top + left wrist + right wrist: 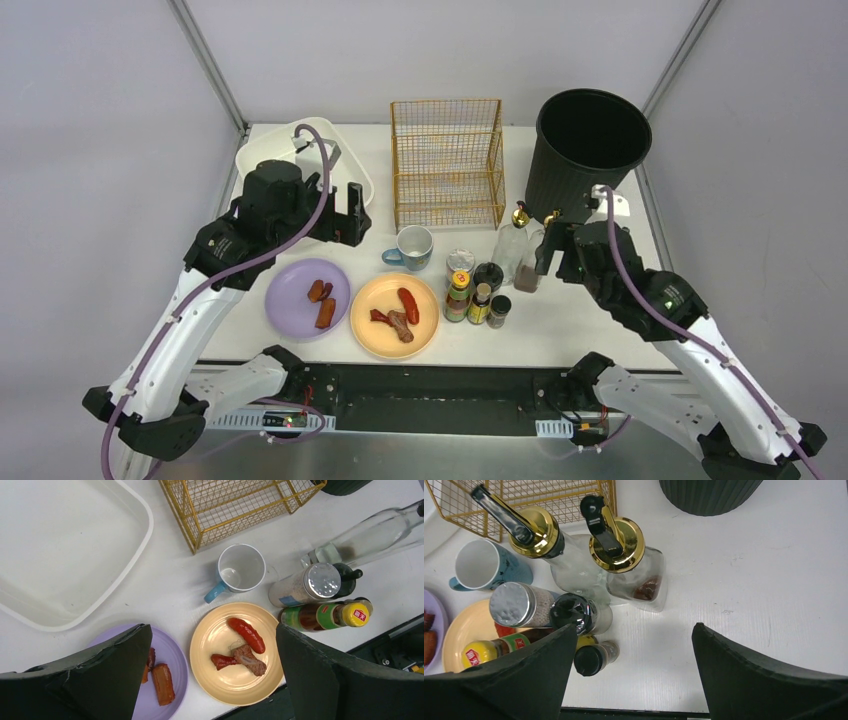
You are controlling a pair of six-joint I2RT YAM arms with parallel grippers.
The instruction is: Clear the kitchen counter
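White and matte, the kitchen counter (555, 335) lies flat beneath both arms, its long axis running left to right and a black rail (430, 385) along its near edge. A white basin (262, 150), a gold wire rack (447, 165) and a black bin (590, 150) line the far edge, probably as destinations for the clutter in front of them. That clutter is a mug (413, 245), a purple plate (290, 300) and a yellow plate (375, 335) with sausage pieces, and a huddle of condiment bottles (478, 295).

The left gripper (348, 218) hangs over the left side between basin and plates, fingers spread wide and grasping nothing. The right gripper (633, 645) hovers over the bottles near the bin, fingers parted and empty. A square gold-capped glass dispenser (639, 585) sits just ahead of the gap and is likely its target.
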